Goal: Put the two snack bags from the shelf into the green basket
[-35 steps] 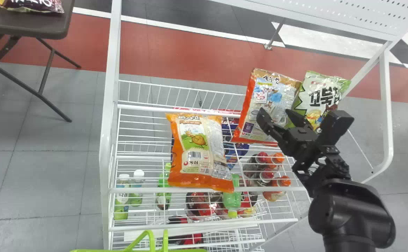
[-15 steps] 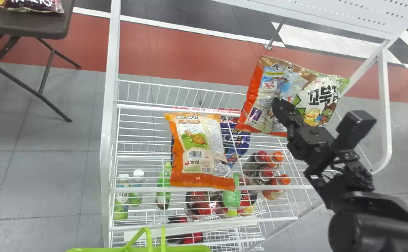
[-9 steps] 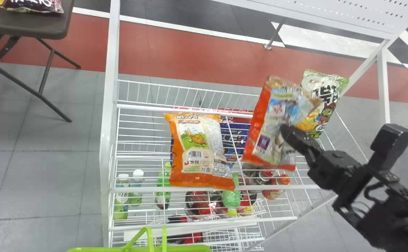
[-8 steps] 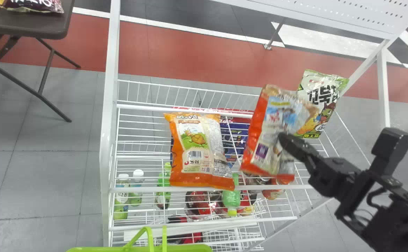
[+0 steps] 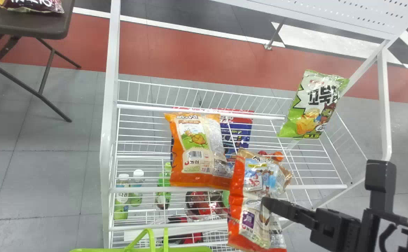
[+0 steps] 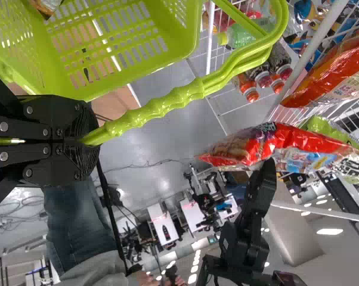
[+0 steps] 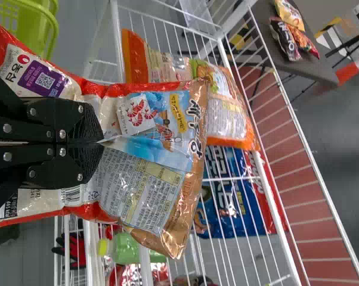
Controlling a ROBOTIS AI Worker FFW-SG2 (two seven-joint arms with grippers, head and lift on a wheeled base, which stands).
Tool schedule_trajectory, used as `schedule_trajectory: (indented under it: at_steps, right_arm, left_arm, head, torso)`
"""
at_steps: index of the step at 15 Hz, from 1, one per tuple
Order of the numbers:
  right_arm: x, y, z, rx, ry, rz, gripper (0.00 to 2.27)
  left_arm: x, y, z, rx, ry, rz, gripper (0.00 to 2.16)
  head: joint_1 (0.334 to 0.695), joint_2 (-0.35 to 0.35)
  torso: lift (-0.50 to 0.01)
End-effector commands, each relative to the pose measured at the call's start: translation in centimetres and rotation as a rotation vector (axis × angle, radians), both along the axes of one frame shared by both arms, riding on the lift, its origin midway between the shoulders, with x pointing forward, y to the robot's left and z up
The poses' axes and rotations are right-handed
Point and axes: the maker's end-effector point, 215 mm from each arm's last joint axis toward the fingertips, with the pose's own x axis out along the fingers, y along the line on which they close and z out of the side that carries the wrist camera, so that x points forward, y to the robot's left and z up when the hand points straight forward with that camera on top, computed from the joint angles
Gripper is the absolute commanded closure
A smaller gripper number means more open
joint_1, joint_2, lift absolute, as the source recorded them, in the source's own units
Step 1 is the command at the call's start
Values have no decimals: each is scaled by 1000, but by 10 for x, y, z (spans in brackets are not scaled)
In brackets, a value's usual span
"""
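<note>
Basket: the green basket (image 5: 186, 249) sits at the lower left; the held bag should be brought over its opening and lowered before release.
Handle: the left gripper (image 6: 91, 138) is clamped on the handle (image 6: 161, 104); best kept steady, with the bag passed clear of it.
Orange bag: it lies on the shelf (image 5: 137, 189); the load should swing wide of it (image 5: 196, 150).
Shrimp bag: it hangs before the shelf's front rail (image 5: 239, 196), its loose ends likely to snag on wire.
Right gripper: its fingers (image 5: 265, 204) are pinched nearly together on the bag's middle; a firm, gentle squeeze should spare the film.
Green-and-white bag: upright at far right (image 5: 316, 105), untouched.
</note>
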Motion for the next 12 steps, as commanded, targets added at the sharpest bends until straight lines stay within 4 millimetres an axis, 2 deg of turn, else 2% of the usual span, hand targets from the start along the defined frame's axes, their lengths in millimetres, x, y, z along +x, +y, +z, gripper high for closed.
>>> schedule_trajectory:
  at_steps: [1,3,8,12]
  right_arm:
    - [-18,23,-17,33,64,41,2246]
    - [-29,42,-36,57,120,73,2246]
    - [-57,106,-91,94,268,194,2246]
    - [-81,145,-128,65,369,295,2246]
  left_arm:
    - [1,0,1,0,-4,1,1946]
    - [0,0,1,0,-4,-1,1946]
    - [1,-1,1,-4,-6,2,1946]
    - [0,-1,2,-9,-8,2,1946]
  head:
    - [695,-350]
    - [695,-350]
    - [695,-350]
    - [695,-350]
  torso:
    - [-10]
    - [-10]
    - [-10]
    - [-10]
